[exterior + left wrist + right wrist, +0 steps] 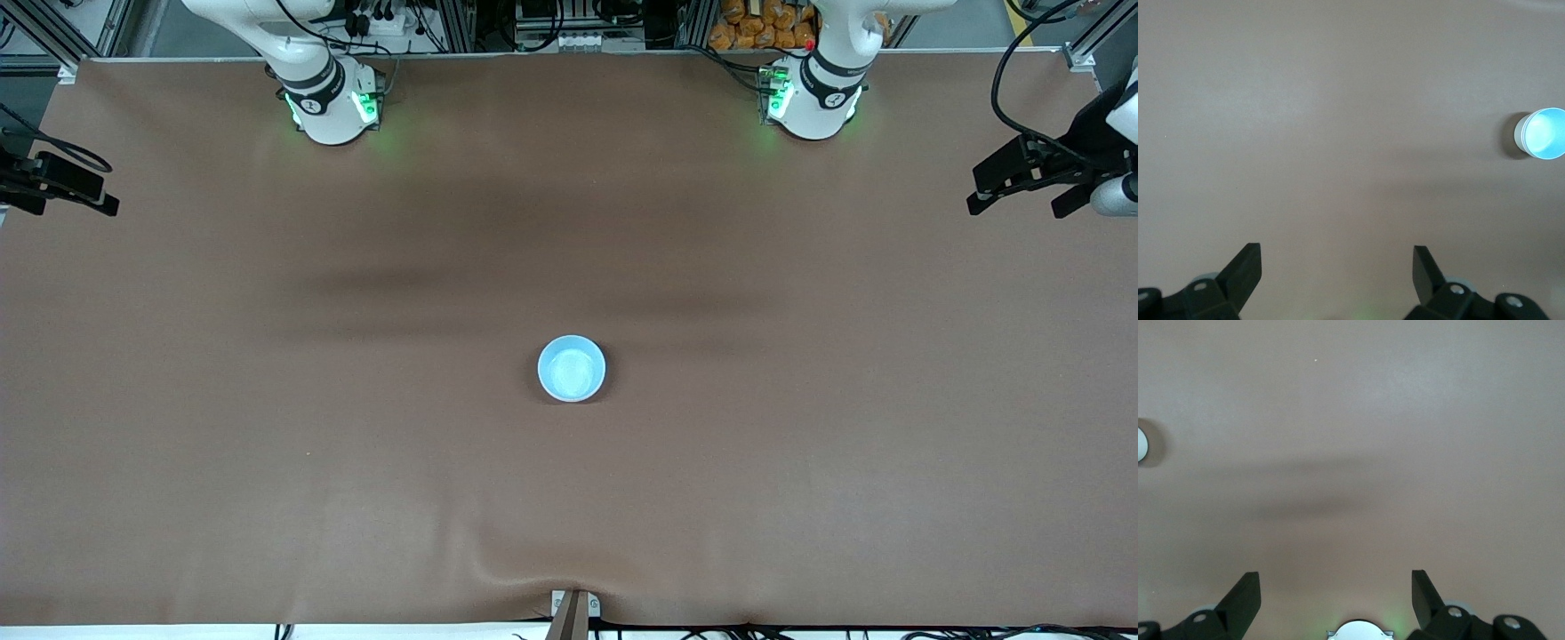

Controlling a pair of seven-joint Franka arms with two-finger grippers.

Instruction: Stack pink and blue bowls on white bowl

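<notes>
Claws point(1337, 267) point(1336, 590) (both open) hover over table point(267, 444) — blue bowl point(572, 368) apart.

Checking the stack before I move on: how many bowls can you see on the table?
1: a blue bowl near the middle of the table. Its outer wall looks white in the left wrist view, so other bowls may be nested, hidden underneath it.

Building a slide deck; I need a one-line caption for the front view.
Blue bowl tops a stack mid-table; left gripper and right gripper wait open at the table's ends.
</notes>
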